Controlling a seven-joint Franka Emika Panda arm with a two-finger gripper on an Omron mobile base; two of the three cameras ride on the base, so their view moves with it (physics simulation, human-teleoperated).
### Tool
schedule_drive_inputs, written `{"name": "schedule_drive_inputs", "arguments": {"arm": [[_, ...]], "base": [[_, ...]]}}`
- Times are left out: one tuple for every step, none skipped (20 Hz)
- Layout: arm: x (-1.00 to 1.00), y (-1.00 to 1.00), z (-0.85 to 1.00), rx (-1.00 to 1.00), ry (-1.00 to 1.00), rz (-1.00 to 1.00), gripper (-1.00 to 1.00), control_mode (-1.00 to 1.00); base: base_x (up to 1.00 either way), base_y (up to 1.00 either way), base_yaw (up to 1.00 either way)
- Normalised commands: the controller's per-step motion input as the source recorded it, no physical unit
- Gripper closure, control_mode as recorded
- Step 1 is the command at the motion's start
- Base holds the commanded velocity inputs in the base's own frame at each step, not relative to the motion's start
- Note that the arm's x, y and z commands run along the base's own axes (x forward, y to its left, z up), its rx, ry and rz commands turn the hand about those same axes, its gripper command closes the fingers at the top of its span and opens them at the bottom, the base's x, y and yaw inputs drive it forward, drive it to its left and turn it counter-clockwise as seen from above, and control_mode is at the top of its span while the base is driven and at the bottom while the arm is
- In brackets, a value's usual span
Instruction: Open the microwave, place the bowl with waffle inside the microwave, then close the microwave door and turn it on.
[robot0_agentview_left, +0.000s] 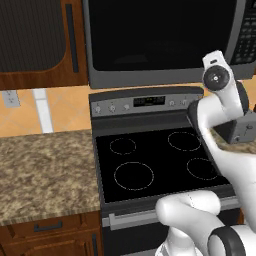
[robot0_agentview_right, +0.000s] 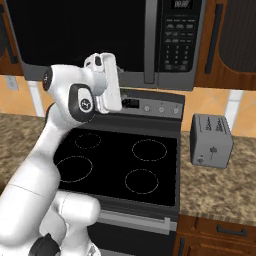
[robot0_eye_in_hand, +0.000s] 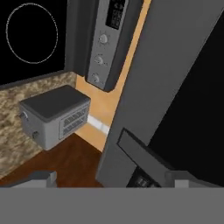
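Above the stove (robot0_agentview_left: 150, 160), microwave door (robot0_eye_in_hand: 175, 87) just beyond tool (robot0_eye_in_hand: 109, 177), handle (robot0_eye_in_hand: 146, 159) close.

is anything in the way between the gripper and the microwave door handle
Nothing visible. In the hand view the microwave door handle runs just above the gripper, with no object between them. The toaster sits off to one side on the counter.
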Motion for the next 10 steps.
{"name": "schedule_drive_inputs", "arguments": {"arm": [[-0.69, -0.54, 0.56, 0.56, 0.00, 0.19, -1.00, -1.00], [-0.57, -0.68, 0.51, 0.58, 0.00, 0.20, -1.00, -1.00], [-0.51, -0.74, 0.45, 0.58, -0.02, 0.21, -1.00, -1.00], [-0.44, -0.84, 0.35, 0.59, -0.04, 0.22, -1.00, -1.00], [-0.29, -0.88, 0.24, 0.59, -0.05, 0.23, -1.00, -1.00], [-0.09, -0.89, 0.20, 0.55, -0.07, 0.24, -1.00, -1.00], [0.00, -0.89, 0.18, 0.49, -0.10, 0.25, -1.00, -1.00], [0.01, -0.86, 0.16, 0.42, -0.14, 0.26, -1.00, -1.00], [0.19, -0.85, 0.13, 0.32, -0.20, 0.26, -1.00, -1.00], [0.24, -0.85, 0.00, 0.21, -0.26, 0.24, -1.00, -1.00]], "base": [[0.00, 0.00, 0.00], [0.00, 0.00, 0.00], [0.00, 0.00, 0.00], [0.00, 0.00, 0.00], [0.00, 0.00, 0.00], [0.00, 0.00, 0.00], [0.00, 0.00, 0.00], [0.00, 0.00, 0.00], [0.00, 0.00, 0.00], [0.00, 0.00, 0.00]]}}
